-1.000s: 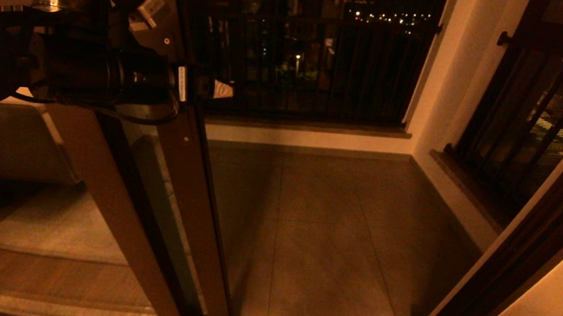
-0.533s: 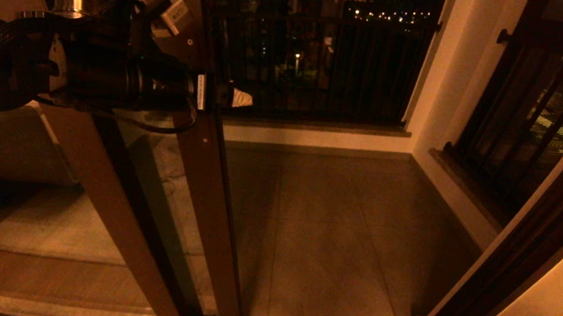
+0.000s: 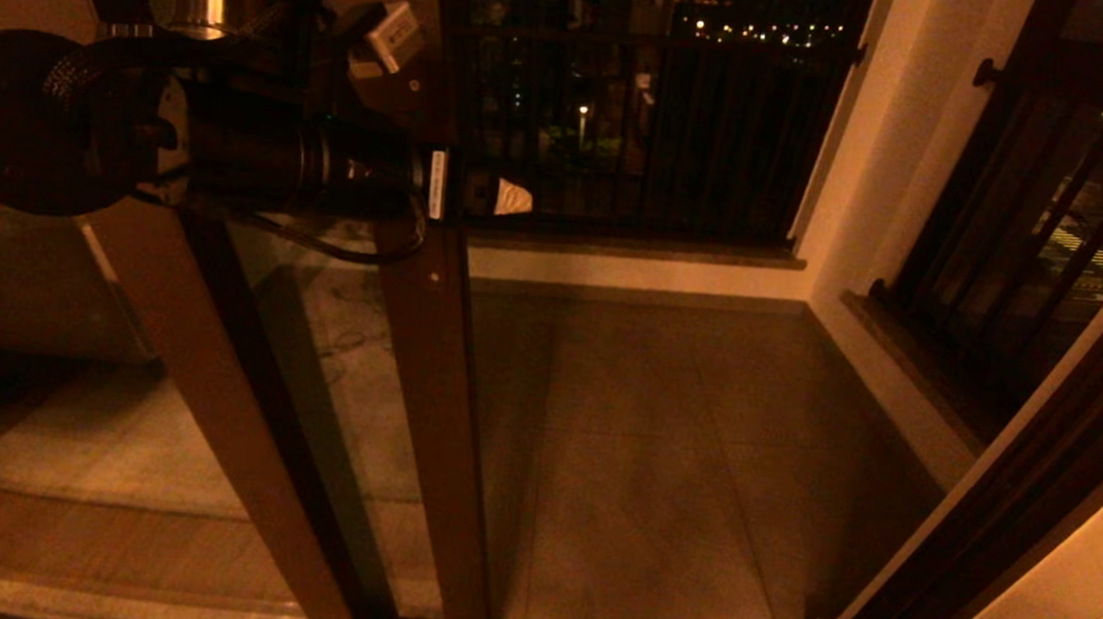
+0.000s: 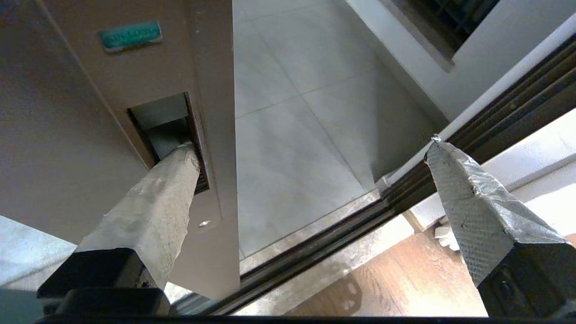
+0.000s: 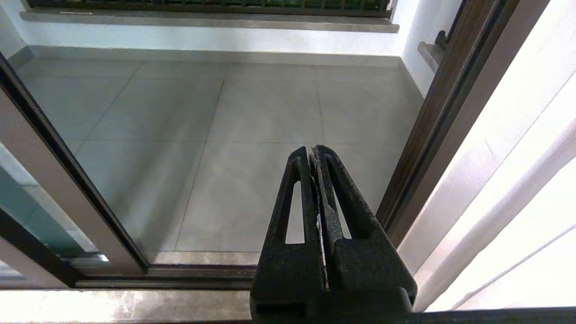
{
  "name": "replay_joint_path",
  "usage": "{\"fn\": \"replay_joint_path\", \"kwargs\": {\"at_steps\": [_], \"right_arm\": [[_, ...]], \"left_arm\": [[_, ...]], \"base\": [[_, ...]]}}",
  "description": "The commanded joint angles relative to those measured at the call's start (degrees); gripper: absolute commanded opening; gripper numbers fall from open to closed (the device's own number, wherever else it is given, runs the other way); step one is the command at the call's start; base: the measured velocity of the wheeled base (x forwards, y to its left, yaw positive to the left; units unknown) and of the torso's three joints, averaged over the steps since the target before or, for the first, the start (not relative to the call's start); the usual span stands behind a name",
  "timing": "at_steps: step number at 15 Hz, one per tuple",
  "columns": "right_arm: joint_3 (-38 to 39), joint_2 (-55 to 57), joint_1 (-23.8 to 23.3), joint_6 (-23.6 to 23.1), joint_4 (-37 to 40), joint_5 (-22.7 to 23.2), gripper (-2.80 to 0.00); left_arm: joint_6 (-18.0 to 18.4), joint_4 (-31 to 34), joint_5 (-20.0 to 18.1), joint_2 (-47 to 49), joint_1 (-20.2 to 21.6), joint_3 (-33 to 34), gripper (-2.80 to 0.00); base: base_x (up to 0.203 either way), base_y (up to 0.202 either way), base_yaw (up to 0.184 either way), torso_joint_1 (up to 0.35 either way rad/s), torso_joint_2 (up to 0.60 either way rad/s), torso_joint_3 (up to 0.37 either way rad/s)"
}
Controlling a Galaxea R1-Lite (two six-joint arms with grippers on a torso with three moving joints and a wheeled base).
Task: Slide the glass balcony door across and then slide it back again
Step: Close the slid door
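Glass in a dark brown frame, the balcony door [image 3: 428, 408] stands left of centre in the doorway, its stile upright, with tiled balcony floor [image 3: 658, 453] showing to its right. The robot's left hand [image 4: 310, 148] is spread wide at the stile, one taped finger [image 4: 157, 198] set into the recessed handle [image 4: 168, 135] and the other out in the gap beside the door's edge. The right hand [image 5: 317, 155] hangs clenched over the near threshold, apart from the door.

Black left arm [image 3: 136, 140], silver cylinder, braided cable, grey-taped fingers [image 4: 153, 198]
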Motion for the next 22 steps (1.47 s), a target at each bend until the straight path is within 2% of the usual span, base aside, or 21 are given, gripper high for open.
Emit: {"fn": "replay_joint_path", "kwargs": {"at_steps": [1,5,22], "right_arm": [[0.0,0.0,0.0,-0.1,0.0,0.0,-2.8],[0.0,0.0,-0.1,0.0,0.0,0.0,-2.8],[0.0,0.0,0.0,0.0,0.0,0.0,-2.8]], "left_arm": [[0.0,-0.5,0.0,1.8,-0.4,-0.4,0.0],[-0.1,-5.0,0.0,4.2,-1.7,-1.9,0.0],[-0.1,-6.0,0.9,7.0,-7.8,-4.0,0.0]], "base": [[0.0,0.0,0.0,0.0,0.0,0.0],[0.0,0.0,0.0,0.0,0.0,0.0],[0.0,0.0,0.0,0.0,0.0,0.0]]}}
